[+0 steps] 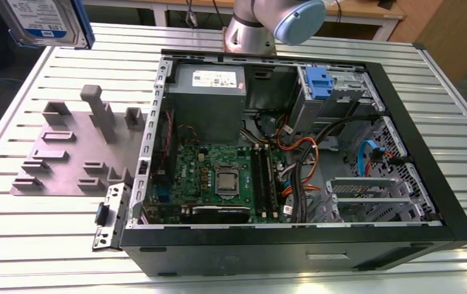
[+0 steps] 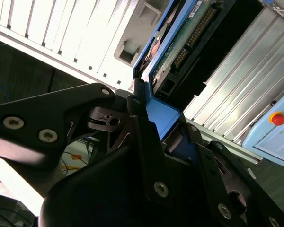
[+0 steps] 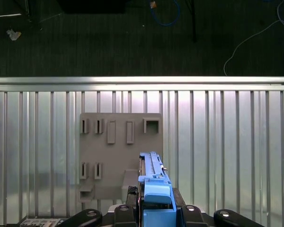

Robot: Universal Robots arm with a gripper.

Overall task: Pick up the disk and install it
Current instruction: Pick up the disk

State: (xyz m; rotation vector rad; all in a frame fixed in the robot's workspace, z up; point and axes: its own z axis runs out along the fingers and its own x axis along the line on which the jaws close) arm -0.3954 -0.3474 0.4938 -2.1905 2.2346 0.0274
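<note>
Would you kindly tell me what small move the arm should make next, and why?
Probably carry the disk sideways toward the open computer case: the gripper is shut on its blue carrier, and it hangs above the grey holder plate, to the exterior view's left of the case.

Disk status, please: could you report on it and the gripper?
Gripper shut on disk by its blue carrier. Disk in the air above the grey fixture plate. Not yet in the open computer case.
</note>
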